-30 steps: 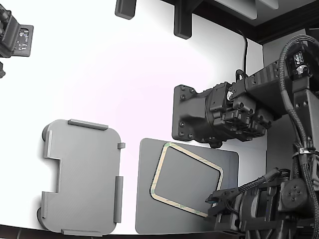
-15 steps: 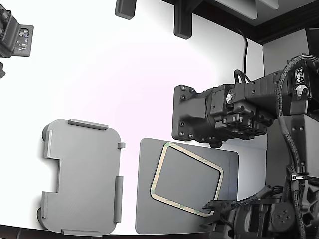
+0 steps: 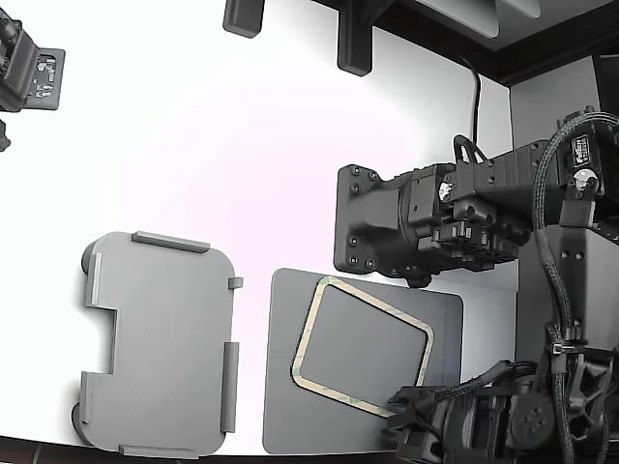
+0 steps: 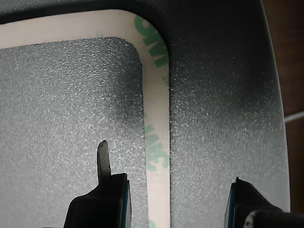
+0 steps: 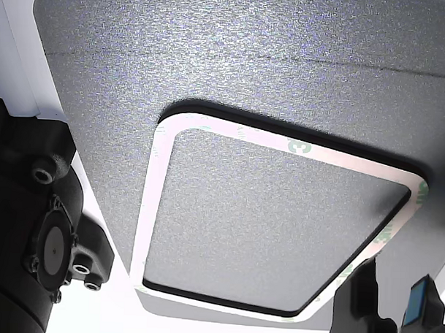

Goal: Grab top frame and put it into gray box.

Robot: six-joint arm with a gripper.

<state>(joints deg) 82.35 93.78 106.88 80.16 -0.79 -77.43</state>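
I hold the gripper (image 4: 173, 199) open, its jaws straddling one side of the frame (image 4: 156, 118), which lies flat on the dark mat (image 3: 440, 319), apart from the box (image 3: 160, 338) at the exterior view's left. Risk, in my judgement: the thin strip slips out or the jaws pinch the mat.

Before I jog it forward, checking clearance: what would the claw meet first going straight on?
Probably the top frame: its strip runs between the open claw fingers, lying on the dark mat. Depth is unclear.
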